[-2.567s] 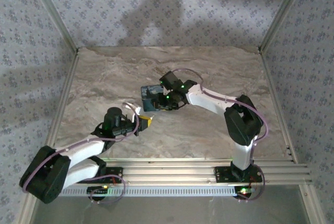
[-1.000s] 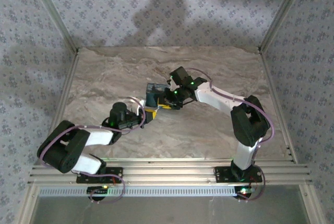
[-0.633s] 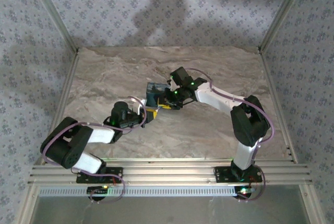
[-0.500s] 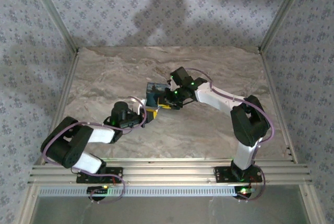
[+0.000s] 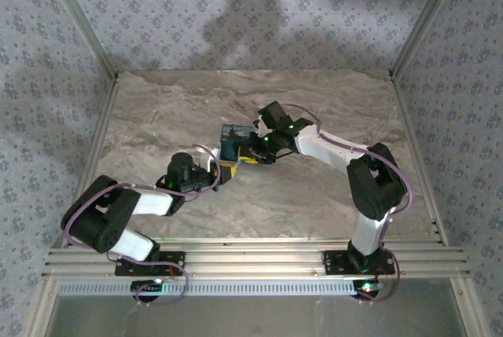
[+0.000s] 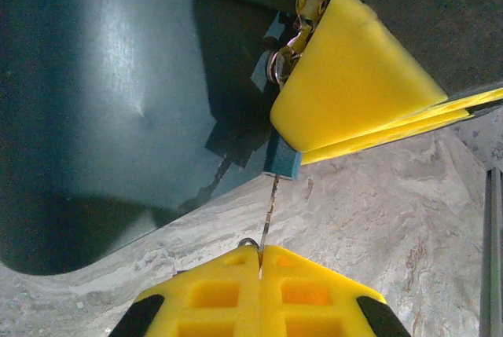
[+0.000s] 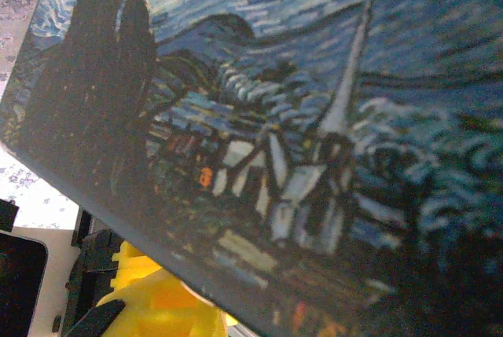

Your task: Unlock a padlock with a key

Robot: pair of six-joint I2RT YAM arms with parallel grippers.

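**Key tip at padlock: both grippers loaded**

Walls (image 5: 236,7): patterned grey paper on three sides, metal posts at the corners. Table (image 5: 157,117): marbled beige top, with a ribbed metal rail (image 5: 259,254) along the near edge carrying both bases.

Right arm (image 5: 322,147): upright from its base, elbow high on the right side, white forearm reaching left toward table centre. Left arm (image 5: 149,203): folded low at near left, forearm running right and slightly away.

Padlock (image 5: 233,136): dark teal body, raised near table centre. The right wrist view shows a painted night-sky scene on the face (image 7: 314,117) of a separate, larger teal box.

Right gripper (image 5: 250,153): closed part-way on the padlock. In the left wrist view, one yellow finger (image 6: 354,78) lies against the teal body, with a small metal clip (image 6: 295,34) beside it.

Left gripper (image 5: 223,172): just near-left of the padlock, yellow fingers pressed fully together (image 6: 259,254) on the key (image 6: 267,211).

Key: seen edge-on as a thin blade, tip touching the small teal padlock. Whether it has entered a keyway cannot be told.
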